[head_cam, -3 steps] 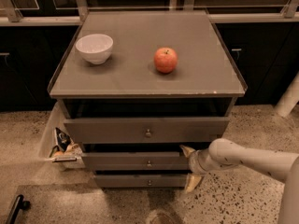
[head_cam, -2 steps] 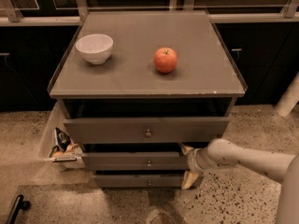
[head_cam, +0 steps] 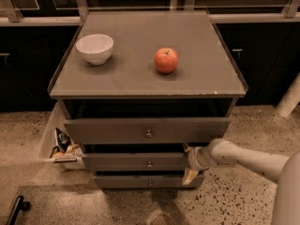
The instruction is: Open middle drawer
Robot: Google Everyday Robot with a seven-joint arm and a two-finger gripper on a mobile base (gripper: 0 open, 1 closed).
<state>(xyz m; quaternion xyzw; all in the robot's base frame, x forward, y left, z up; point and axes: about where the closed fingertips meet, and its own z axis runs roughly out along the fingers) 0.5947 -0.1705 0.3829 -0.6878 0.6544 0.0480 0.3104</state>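
Note:
The middle drawer [head_cam: 136,162] is the second of three grey-brown fronts, with a small round knob [head_cam: 149,164] at its centre. It stands slightly out from the cabinet, with a dark gap above it. My gripper [head_cam: 188,163] comes in from the right on a white arm [head_cam: 243,159] and sits at the right end of this drawer front. It is open. One finger [head_cam: 186,148] shows above the front and the other [head_cam: 189,176] below it, over the lowest drawer [head_cam: 150,182]. The taller top drawer [head_cam: 148,131] is pulled out a little.
A white bowl [head_cam: 94,48] and a red apple [head_cam: 166,60] sit on the cabinet top [head_cam: 140,78]. Snack packets [head_cam: 63,149] lie in a bin at the cabinet's left side. Dark cabinets stand behind. A white post [head_cam: 290,97] is at the right and a black handle [head_cam: 16,207] at the bottom left.
My gripper has shifted slightly left along the right end of the middle drawer front. The drawers, bowl and apple have not visibly moved.

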